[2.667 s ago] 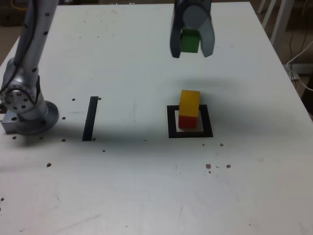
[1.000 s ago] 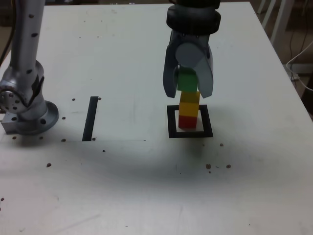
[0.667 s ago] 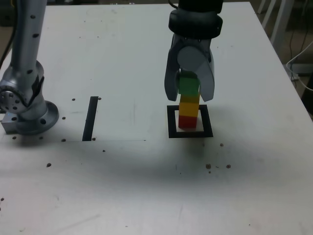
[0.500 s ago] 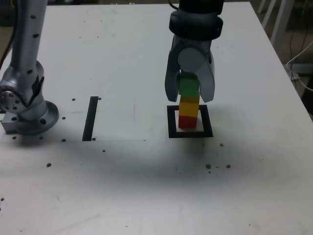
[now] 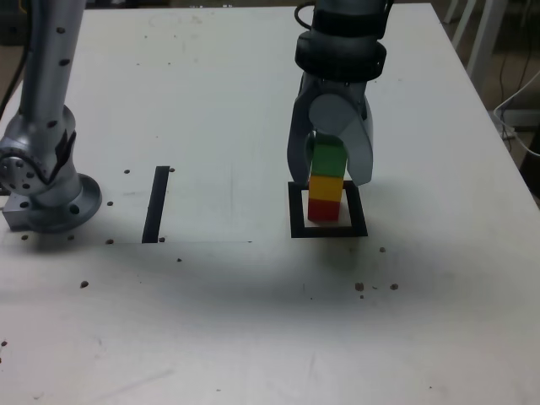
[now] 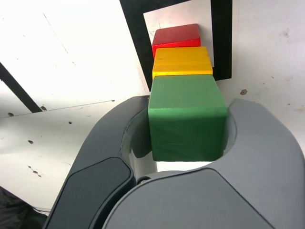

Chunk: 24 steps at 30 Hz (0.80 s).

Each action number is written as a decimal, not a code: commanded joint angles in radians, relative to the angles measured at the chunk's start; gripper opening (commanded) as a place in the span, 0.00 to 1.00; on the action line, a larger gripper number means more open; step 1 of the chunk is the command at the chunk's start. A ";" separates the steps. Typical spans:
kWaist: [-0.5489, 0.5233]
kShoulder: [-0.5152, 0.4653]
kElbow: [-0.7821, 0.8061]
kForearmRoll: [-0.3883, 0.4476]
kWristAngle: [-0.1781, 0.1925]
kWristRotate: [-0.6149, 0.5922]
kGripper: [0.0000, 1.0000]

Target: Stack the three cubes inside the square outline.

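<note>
Green cube [image 5: 329, 157], earlier held above and apart from the yellow cube [image 5: 326, 187], now sits directly on it. My claw [image 5: 331, 169] has come down around the stack.

Loads of open white bench [image 5: 211, 321] either side of the stacked red, yellow and green cubes [image 5: 326, 181]; only the cube tower itself blocks passage.

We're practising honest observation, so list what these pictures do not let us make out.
- Exterior view: the side of the green cube facing away from the camera, hidden by the cube itself.
- Wrist view: most of the red cube, hidden behind the yellow cube.
- Exterior view: the upper arm, cut off by the top edge.
</note>
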 commanded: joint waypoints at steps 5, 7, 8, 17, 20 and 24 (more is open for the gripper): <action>0.005 0.004 0.014 -0.008 -0.002 0.005 0.97; 0.005 0.003 0.017 -0.008 -0.002 0.005 0.97; 0.005 0.002 0.017 -0.008 -0.002 0.005 0.97; 0.006 -0.044 0.028 -0.010 0.035 -0.004 0.99; 0.006 -0.080 0.042 -0.008 0.056 -0.016 0.99; 0.008 -0.136 0.073 -0.003 0.080 -0.032 0.99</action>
